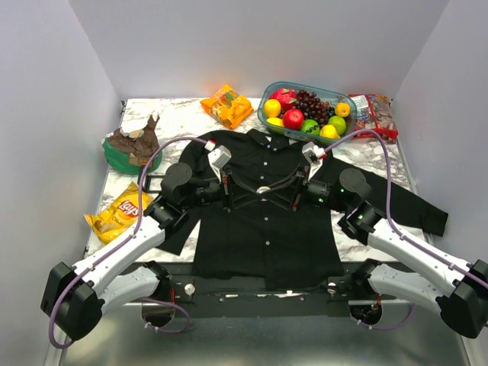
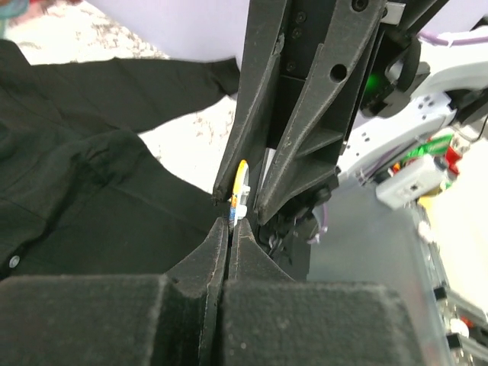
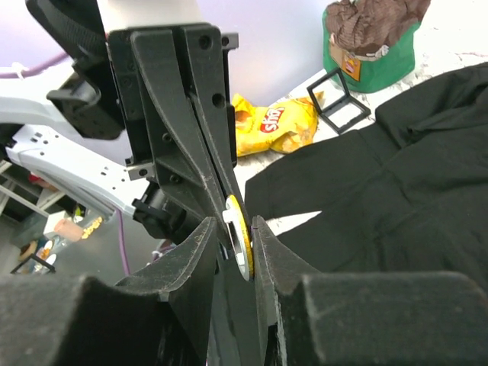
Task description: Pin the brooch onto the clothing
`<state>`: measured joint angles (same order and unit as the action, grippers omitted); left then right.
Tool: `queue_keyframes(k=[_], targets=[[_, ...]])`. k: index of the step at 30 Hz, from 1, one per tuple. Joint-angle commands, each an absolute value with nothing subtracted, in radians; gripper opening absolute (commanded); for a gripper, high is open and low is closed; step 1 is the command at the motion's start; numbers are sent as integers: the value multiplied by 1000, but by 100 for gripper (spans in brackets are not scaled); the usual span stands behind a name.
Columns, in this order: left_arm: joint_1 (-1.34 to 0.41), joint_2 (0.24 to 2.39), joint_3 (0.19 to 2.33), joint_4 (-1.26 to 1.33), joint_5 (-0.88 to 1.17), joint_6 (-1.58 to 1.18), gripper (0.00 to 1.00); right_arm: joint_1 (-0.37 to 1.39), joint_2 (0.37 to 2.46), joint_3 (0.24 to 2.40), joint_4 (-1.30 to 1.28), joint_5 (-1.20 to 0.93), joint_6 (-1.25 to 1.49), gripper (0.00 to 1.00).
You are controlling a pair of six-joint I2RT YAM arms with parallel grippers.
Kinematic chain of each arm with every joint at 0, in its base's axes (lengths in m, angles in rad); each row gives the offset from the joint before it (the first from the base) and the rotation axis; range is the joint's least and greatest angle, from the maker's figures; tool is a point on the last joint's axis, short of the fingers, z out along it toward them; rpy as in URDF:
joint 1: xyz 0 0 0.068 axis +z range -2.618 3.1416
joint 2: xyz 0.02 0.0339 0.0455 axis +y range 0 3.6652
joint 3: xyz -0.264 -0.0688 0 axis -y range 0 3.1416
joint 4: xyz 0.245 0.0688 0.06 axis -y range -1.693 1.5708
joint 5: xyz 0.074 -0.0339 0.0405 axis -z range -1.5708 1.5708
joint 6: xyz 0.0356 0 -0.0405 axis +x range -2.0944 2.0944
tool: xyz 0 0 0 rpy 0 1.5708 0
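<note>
The clothing (image 1: 259,229), a black button-up shirt, lies flat on the table. Both grippers meet tip to tip above its chest. The brooch (image 1: 263,189), a small pale disc with a yellow rim, hangs edge-on between them. My left gripper (image 1: 258,189) is shut on the brooch (image 2: 240,183), its jaws (image 2: 231,223) pressed together at the tip. In the right wrist view the brooch (image 3: 241,244) stands between my right gripper's (image 3: 233,223) parted fingers: it lies against one finger and the other is clear of it. The left gripper's fingers (image 3: 183,114) reach it level from the left.
At the back stand a fruit bowl (image 1: 305,110), an orange snack bag (image 1: 226,104) and a red packet (image 1: 374,114). On the left are a green bowl of brown pieces (image 1: 131,149), a yellow chips bag (image 1: 122,211) and a small black square frame (image 3: 338,97).
</note>
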<state>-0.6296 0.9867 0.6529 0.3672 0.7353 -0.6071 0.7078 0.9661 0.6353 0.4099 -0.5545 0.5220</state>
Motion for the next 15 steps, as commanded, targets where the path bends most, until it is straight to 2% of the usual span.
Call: queue_keyframes(k=[1,13,15], targets=[[-617,1025,709,259,810,-515,0,721,942,630,368,-540,489,34],[-601,1003,689,232,785,-485,0,721,923,606,360,-520,495,32],[-601,999,689,233,787,-483,0,721,923,601,365,-518,497,21]])
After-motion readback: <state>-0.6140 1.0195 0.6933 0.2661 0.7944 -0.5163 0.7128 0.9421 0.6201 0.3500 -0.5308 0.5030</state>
